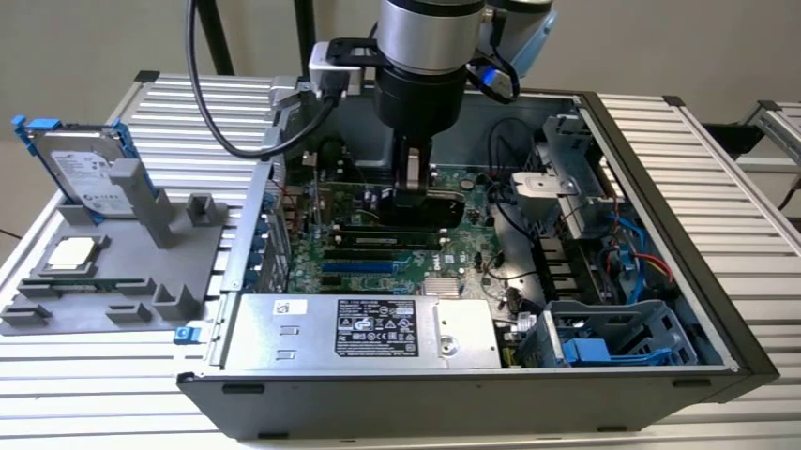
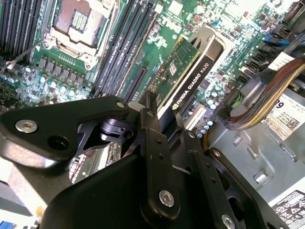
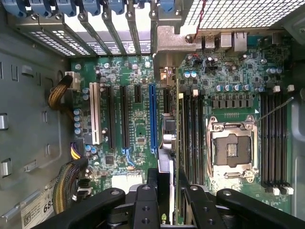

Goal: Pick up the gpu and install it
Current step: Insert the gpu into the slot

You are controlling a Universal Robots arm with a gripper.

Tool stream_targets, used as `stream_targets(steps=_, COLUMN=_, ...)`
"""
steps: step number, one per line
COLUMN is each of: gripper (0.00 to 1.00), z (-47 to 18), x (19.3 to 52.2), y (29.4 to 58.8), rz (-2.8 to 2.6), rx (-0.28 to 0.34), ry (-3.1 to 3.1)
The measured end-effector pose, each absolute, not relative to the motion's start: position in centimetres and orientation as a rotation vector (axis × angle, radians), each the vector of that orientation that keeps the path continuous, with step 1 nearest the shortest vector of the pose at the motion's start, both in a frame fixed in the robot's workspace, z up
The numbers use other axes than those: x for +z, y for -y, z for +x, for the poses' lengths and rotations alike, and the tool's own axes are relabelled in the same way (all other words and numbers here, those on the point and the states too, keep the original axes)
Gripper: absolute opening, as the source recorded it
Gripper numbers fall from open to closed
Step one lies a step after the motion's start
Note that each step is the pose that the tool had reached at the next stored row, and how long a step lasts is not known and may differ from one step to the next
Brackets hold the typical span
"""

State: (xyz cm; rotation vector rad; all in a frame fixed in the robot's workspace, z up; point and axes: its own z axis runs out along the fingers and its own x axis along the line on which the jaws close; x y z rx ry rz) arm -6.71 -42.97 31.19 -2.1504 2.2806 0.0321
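A: While the gripper [image 2: 159, 112] has its fingers clamped on the gpu [image 2: 183, 71], where does the card sit?

B: Straight below the tool, edge-on, inside the open computer case [image 1: 651, 169] and low over the motherboard [image 3: 138, 124]. I judge it at the seating stage; whether its edge is in a slot, I cannot tell.

A: How should this be done well?

B: Keep the card upright and parallel to the expansion slots [image 3: 152, 117], with its metal bracket [image 3: 174, 40] meeting the rear opening ahead of the fingers, and press evenly.

A: What crowds it?

B: The memory slots [image 3: 193, 133] lie just beside the card, the CPU socket [image 3: 231, 150] beyond them. Cable bundles [image 2: 264, 100] hang off to one side, the power supply [image 1: 375, 328] on that same side. Outside the case, well apart, a hard drive [image 1: 88, 173] and CPU chip [image 1: 69, 253] rest on a grey holder [image 1: 163, 309].
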Motion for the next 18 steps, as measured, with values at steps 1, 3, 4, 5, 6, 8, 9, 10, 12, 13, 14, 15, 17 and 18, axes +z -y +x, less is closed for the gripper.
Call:
stream_targets(steps=1, gripper=0.00, z=-6.71, x=31.18, y=42.98, rz=-2.151, rx=0.032, ry=-2.281)
stream_targets(steps=3, gripper=0.00, z=-6.71, x=31.08, y=42.98, rz=-2.151, rx=0.032, ry=-2.281)
stream_targets(steps=4, gripper=0.00, z=-6.71, x=31.08, y=42.98, rz=-2.151, rx=0.032, ry=-2.281)
stream_targets(steps=5, gripper=0.00, z=-6.71, x=31.07, y=42.98, rz=-2.151, rx=0.032, ry=-2.281)
stream_targets(steps=6, gripper=0.00, z=-6.71, x=31.07, y=42.98, rz=-2.151, rx=0.032, ry=-2.281)
stream_targets(steps=8, gripper=0.00, z=-6.71, x=31.07, y=42.98, rz=-2.151, rx=0.032, ry=-2.281)
stream_targets(steps=9, gripper=0.00, z=-6.71, x=31.07, y=42.98, rz=-2.150, rx=0.032, ry=-2.281)
stream_targets(steps=10, gripper=0.00, z=-6.71, x=31.07, y=43.00, rz=-2.151, rx=0.032, ry=-2.281)
stream_targets(steps=12, gripper=0.00, z=-6.71, x=31.05, y=43.03, rz=-2.151, rx=0.032, ry=-2.281)
stream_targets(steps=13, gripper=0.00, z=-6.71, x=31.04, y=43.02, rz=-2.151, rx=0.032, ry=-2.281)
stream_targets(steps=14, gripper=0.00, z=-6.71, x=31.03, y=43.02, rz=-2.151, rx=0.032, ry=-2.281)
stream_targets(steps=15, gripper=0.00, z=-6.71, x=31.03, y=43.03, rz=-2.151, rx=0.032, ry=-2.281)
stream_targets(steps=17, gripper=0.00, z=-6.71, x=30.86, y=43.04, rz=-2.151, rx=0.032, ry=-2.281)
stream_targets(steps=18, gripper=0.00, z=-6.71, x=30.86, y=43.04, rz=-2.151, rx=0.032, ry=-2.281)
